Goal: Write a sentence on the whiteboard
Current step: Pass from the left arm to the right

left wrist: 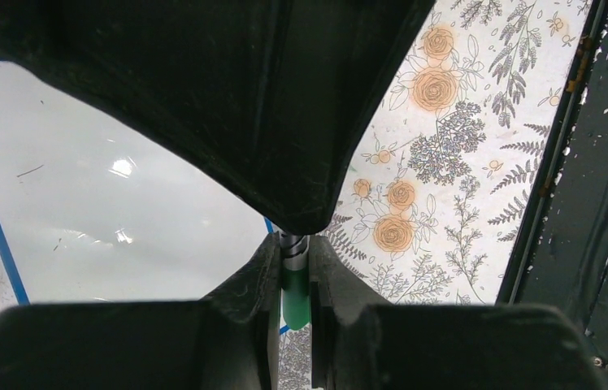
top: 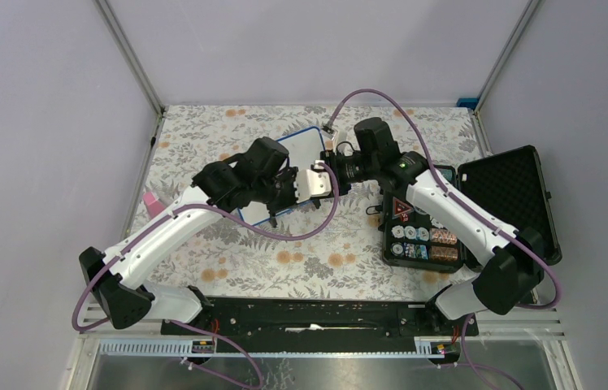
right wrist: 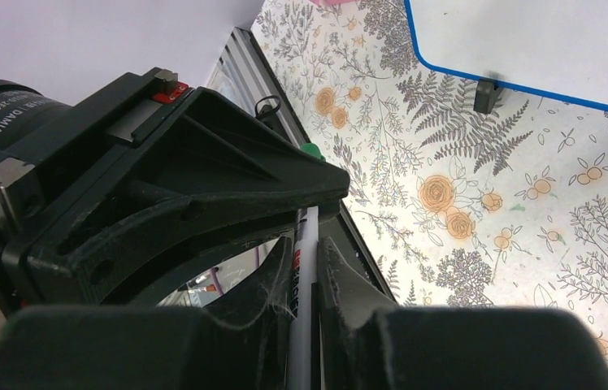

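Left of whiteboard [top: 305,148]: small pink item [top: 152,201] at worktop [top: 301,260] edge. Over whiteboard's near-left part: left pincer [left wrist: 294,280], clamped on green end of marker [right wrist: 307,236]. Whiteboard itself on the floral worktop, far-centre, blue frame, glossy white face, two black feet [right wrist: 486,94] visible under near edge. Just right of whiteboard's near corner: right pincer [right wrist: 307,272], closed on the marker's white barrel, green tip poking past the fingers. Pincers nose to nose. Well right of whiteboard: open black foam-lined case [top: 504,191], small parts in its tray half.
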Robot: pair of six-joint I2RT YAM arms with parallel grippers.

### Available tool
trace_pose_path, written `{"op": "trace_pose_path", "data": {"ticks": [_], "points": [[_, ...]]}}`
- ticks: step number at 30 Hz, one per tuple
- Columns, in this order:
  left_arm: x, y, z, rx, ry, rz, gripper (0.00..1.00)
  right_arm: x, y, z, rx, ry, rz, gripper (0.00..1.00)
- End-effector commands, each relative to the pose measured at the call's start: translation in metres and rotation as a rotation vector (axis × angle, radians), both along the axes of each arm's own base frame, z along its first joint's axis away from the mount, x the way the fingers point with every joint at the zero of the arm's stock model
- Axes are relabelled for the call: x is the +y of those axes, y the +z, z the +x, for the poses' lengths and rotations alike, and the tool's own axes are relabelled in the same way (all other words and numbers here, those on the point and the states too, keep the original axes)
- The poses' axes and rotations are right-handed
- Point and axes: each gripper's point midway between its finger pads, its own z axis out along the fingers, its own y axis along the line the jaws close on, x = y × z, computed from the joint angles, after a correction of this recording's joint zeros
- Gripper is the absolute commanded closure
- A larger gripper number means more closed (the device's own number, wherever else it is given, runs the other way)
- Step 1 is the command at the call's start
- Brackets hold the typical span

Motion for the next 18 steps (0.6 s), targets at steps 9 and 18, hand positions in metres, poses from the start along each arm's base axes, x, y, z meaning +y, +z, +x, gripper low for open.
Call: {"op": "trace_pose_path", "data": {"ticks": [9, 18], "points": [[0.020, 0.063, 0.002, -0.011, 0.059, -0.283, 0.45, -0.008, 0.040, 0.011, -0.084, 0.019, 0.080, 1.00], [0.020, 0.077, -0.003, 0.036, 0.048, -0.387, 0.36, -0.007, 0.053, 0.005, -0.051, 0.062, 0.165, 1.00]]}}
